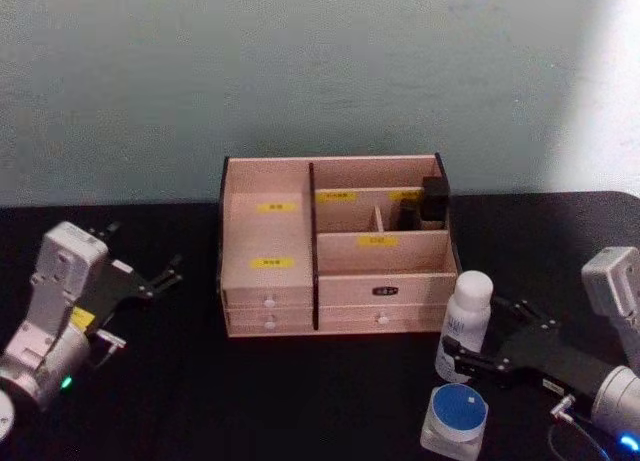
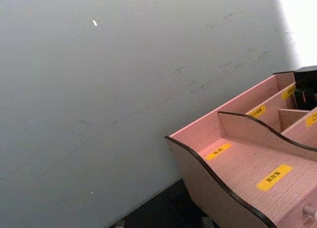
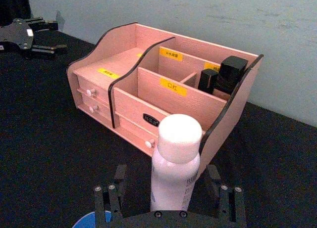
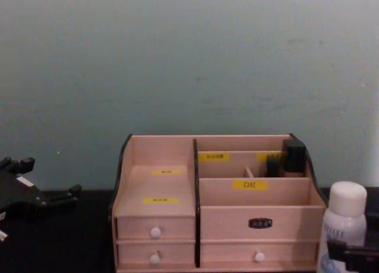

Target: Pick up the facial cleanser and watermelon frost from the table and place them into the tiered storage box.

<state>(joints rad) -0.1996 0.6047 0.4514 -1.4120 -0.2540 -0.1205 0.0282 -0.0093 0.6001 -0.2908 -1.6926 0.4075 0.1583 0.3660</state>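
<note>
Right gripper (image 1: 492, 333) sits low at the black bench (image 1: 300, 401), right of the pale pink wooden tiered storage box (image 1: 265, 239). Its fingers (image 3: 110, 201) are spread wide, one on each side of the tall white round-capped facial cleanser bottle (image 1: 468, 316). Gaps show on both sides; nothing is held.

The bottle stands upright, just beside the box's front right corner. The squat clear watermelon frost jar with blue lid (image 1: 457, 411) stands on the bench just in front of the bottle. Two small dark bottles (image 1: 430, 203) are in the box's back right compartment.

Left gripper (image 1: 140, 256) is parked left of the box, fingers apart and empty.
</note>
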